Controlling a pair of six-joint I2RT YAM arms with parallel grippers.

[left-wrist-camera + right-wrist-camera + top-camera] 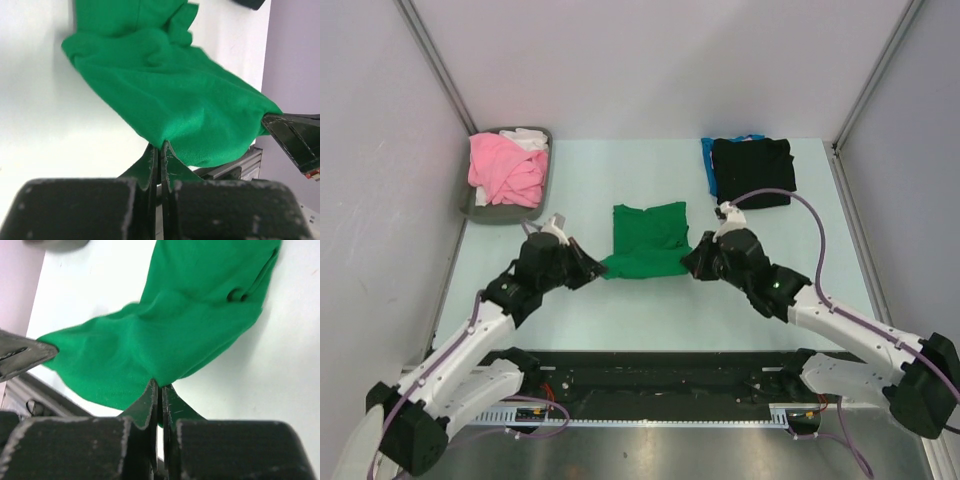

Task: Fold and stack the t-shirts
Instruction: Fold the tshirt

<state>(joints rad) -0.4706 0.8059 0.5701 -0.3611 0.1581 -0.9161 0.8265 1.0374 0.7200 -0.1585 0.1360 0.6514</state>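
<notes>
A bright green t-shirt (648,238) lies partly folded in the middle of the table, its near edge lifted. My left gripper (596,271) is shut on its near left corner; the cloth (170,95) bunches at the fingertips. My right gripper (691,264) is shut on its near right corner, where the green cloth (165,325) hangs from the tips. A folded black t-shirt (752,171) lies on a blue one (707,160) at the back right. Pink (504,167) and white (528,139) t-shirts lie crumpled in the tray.
A dark grey tray (483,213) stands at the back left by the left wall. White walls close off the table on three sides. The metal rail with the arm bases (650,385) runs along the near edge.
</notes>
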